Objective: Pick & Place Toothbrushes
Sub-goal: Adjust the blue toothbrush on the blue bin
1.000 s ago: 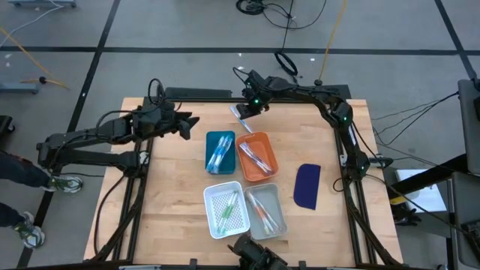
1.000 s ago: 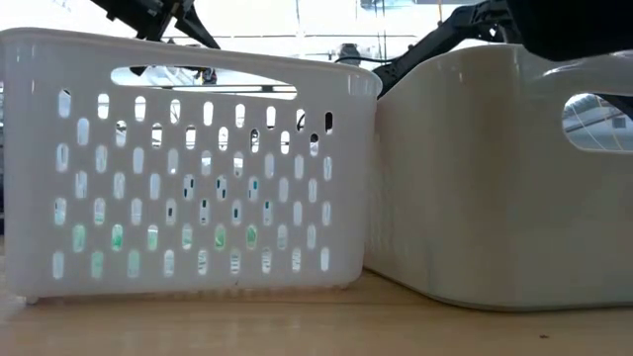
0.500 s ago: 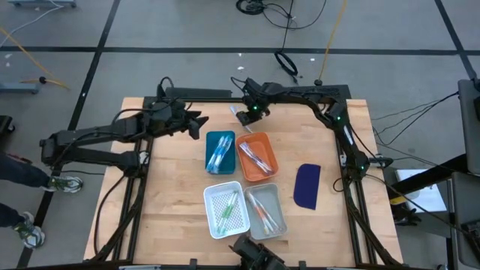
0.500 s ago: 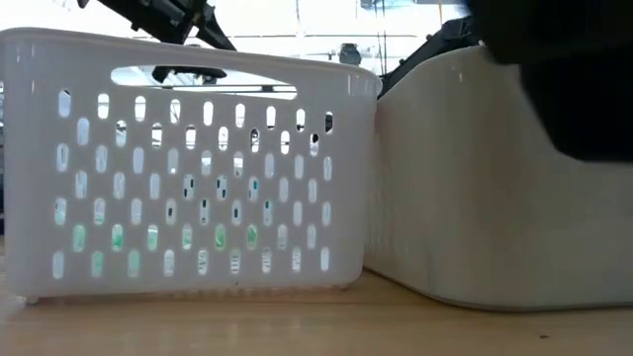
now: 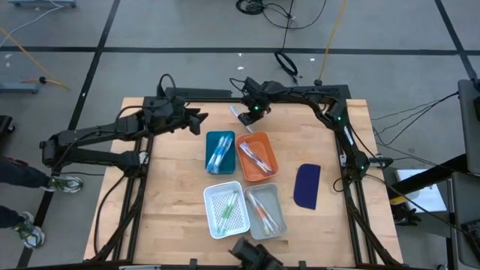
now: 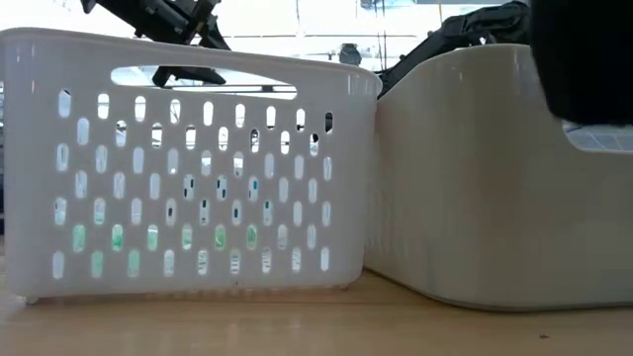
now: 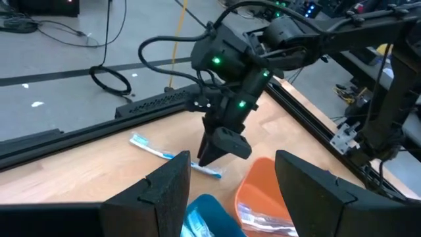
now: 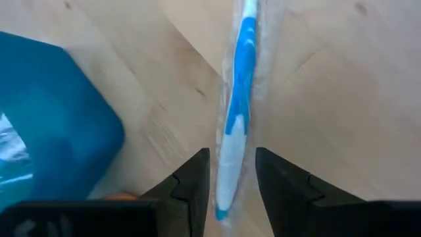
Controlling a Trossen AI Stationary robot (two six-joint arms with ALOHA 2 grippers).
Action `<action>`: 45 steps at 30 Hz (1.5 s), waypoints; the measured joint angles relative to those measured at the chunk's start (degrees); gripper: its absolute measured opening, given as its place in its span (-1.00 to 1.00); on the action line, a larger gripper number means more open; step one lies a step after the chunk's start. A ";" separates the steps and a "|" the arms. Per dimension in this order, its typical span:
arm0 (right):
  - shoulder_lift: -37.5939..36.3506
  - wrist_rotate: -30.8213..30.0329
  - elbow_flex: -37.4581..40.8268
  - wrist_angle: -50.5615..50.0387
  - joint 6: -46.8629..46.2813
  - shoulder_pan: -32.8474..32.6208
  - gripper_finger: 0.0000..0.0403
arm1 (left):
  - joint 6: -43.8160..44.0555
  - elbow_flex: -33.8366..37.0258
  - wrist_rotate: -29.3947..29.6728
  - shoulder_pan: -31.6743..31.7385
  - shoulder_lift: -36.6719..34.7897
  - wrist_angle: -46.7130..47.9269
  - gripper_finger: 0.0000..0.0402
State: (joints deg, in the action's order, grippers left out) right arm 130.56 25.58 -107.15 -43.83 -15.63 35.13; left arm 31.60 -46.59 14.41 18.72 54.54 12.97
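A single toothbrush [image 5: 238,115], white with a blue handle in a clear wrapper, lies flat on the wood near the table's far edge. My right gripper [image 8: 232,161] is open and points down over its end nearest the trays. One finger stands on each side of the handle [image 8: 240,85], with a narrow gap to it. The left wrist view shows that gripper [image 7: 207,158] low over the brush [image 7: 154,150]. My left gripper [image 5: 201,120] is open and hovers left of the blue tray [image 5: 220,150]. More toothbrushes lie in the trays.
The orange tray [image 5: 257,156] sits beside the blue one. A white perforated basket [image 5: 226,209] and a whitish tray [image 5: 265,211] stand at the near edge and fill the low view. A dark blue oblong piece [image 5: 307,185] lies to the right. Bare wood lies on the left.
My right gripper has come down toward the lone toothbrush, and its fingers now straddle the handle. My left gripper has moved toward the table's right, nearer the blue tray. The toothbrush has stayed where it was.
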 joint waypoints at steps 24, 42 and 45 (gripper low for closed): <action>0.66 16.70 -2.49 6.01 -3.78 3.24 -0.42 | 0.20 0.00 -2.44 0.37 0.00 -0.02 0.11; 0.74 22.45 -2.49 17.33 -17.09 2.67 -0.42 | 0.93 0.00 -2.63 2.13 0.14 -4.52 0.11; 0.74 20.67 -2.49 17.32 -14.59 2.65 -0.42 | 2.76 0.00 -3.77 3.17 1.46 -4.42 0.11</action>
State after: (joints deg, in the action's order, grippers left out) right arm 131.31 46.25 -109.65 -26.52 -30.21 37.78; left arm 34.36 -46.59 10.64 21.88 56.01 8.55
